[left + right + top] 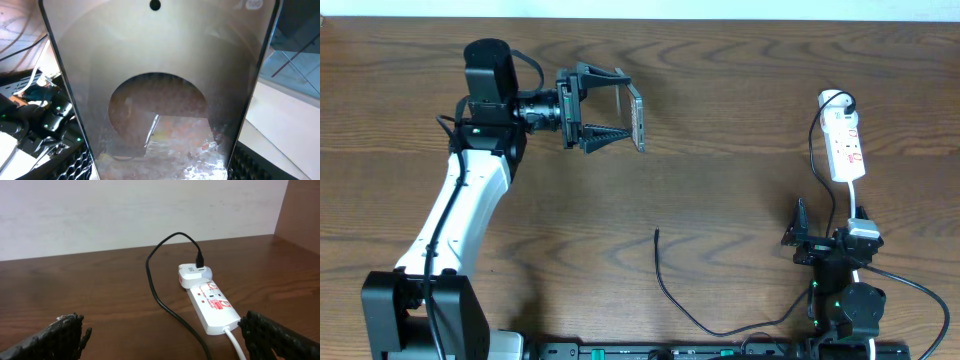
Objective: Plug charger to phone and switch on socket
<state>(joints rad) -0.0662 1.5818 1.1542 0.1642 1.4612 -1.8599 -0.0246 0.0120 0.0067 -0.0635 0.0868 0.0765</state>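
On the counter [720, 180] the charger is plugged in, but the phone is not yet. The phone [637, 112] is held up on its edge, clamped in the left gripper [618, 110]. The right gripper [165, 324] is spread wide and empty. The charger [660, 275] tip is found on the counter to that gripper's left, pointing away from the robot.

The phone [637, 117] stands on edge; the black charger [657, 255] trails loose from the white socket [846, 148].
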